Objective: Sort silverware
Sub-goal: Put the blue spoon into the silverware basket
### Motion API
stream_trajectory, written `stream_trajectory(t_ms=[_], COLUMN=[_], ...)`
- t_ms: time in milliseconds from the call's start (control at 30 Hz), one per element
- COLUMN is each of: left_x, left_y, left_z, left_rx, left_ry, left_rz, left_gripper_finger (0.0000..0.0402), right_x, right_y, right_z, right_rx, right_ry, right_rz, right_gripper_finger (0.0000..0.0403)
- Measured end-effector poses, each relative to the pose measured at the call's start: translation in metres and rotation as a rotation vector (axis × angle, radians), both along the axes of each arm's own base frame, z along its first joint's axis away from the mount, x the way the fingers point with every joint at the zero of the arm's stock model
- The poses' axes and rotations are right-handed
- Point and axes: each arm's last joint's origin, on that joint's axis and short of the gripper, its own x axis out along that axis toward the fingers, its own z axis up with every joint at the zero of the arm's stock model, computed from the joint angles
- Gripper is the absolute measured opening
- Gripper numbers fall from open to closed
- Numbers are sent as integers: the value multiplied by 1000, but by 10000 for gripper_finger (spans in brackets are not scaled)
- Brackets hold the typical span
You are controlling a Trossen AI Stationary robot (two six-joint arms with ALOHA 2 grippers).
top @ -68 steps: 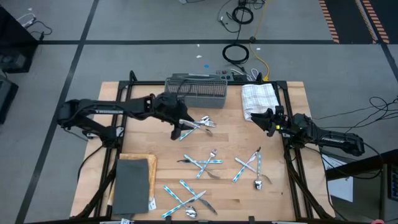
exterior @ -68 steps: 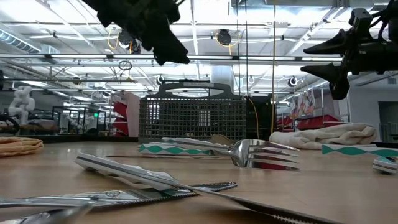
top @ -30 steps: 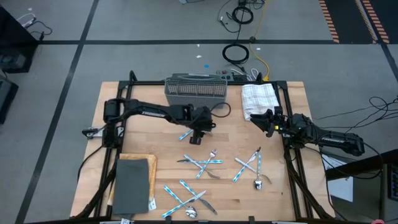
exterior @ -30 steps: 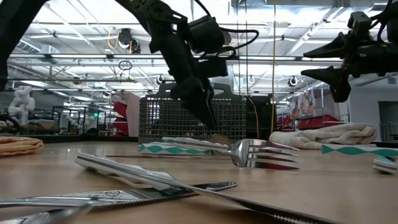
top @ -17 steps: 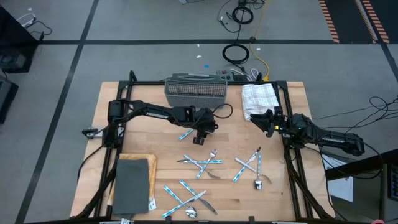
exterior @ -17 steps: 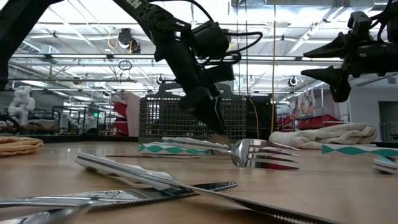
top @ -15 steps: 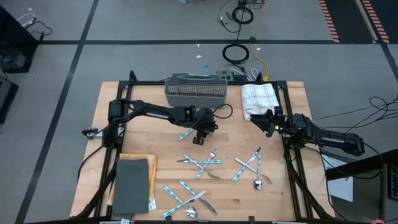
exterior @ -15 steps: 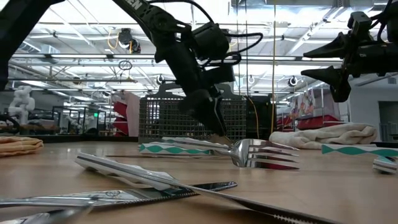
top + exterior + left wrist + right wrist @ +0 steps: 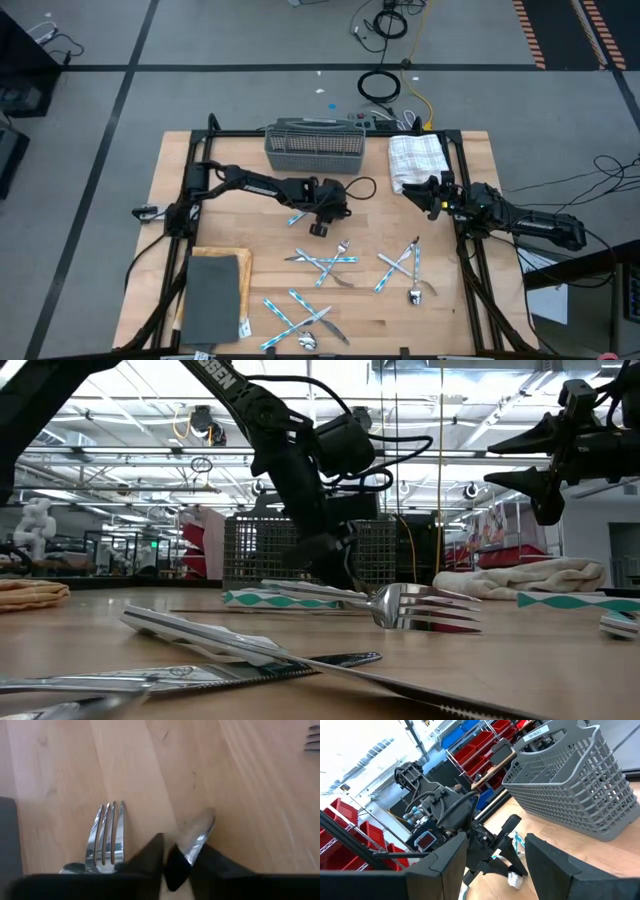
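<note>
Looking down, I see my left gripper (image 9: 320,226) at frame center, fingers narrowed around a spoon (image 9: 196,832) beside a fork (image 9: 106,836) on the table (image 9: 250,235). My right gripper (image 9: 421,193), jaws wide, waits center-right. More silverware (image 9: 325,263) lies lower center.

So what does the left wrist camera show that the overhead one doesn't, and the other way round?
Only the left wrist view: shiny fork tines up close, and a rounded shiny metal utensil end pinched between the fingers. Only the high view: the grey mesh basket, white folded towel, the open right gripper waiting beside it, and scattered blue-handled silverware. Both: the left gripper and the wooden table.
</note>
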Motion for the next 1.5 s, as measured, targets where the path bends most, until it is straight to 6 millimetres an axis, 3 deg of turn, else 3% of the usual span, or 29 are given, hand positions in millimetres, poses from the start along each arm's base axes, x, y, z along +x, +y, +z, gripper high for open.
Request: stream_trajectory(t_ms=[100,333,533,667,800,933,1033,1167,1267,1400,1500], left_x=[0,7,18,25,21,-10,-48,-100,-132,-162,-175], left_y=[-2,-14,-18,-16,-5,26,48,62,63,62,62], left_z=[1,10,38,79,146,213,239,232,207,169,152], left_rx=[9,-28,-52,-90,-122,-95,-69,-56,-22,64,134], left_ry=[1,-27,-22,-70,-324,-665,-850,-1064,-1218,-1383,-1457], left_rz=[7,53,163,233,324,468,539,599,605,626,612], left_gripper_finger=[15,11,10,10,10,10,10,10,10,10,10], right_x=[0,0,0,0,0,0,1,1,1,1,1], right_y=[0,0,0,0,0,0,0,0,0,0,0], right_z=[0,0,0,-2,-4,-4,-4,-5,-5,-5,-5], right_rx=[1,2,3,4,9,11,12,9,-1,4,19], right_ry=[0,0,4,16,36,44,49,52,55,54,49], right_rz=[0,0,0,0,0,1,0,0,0,-1,-5], right_gripper_finger=[187,187,187,187,187,187,187,187,187,187,187])
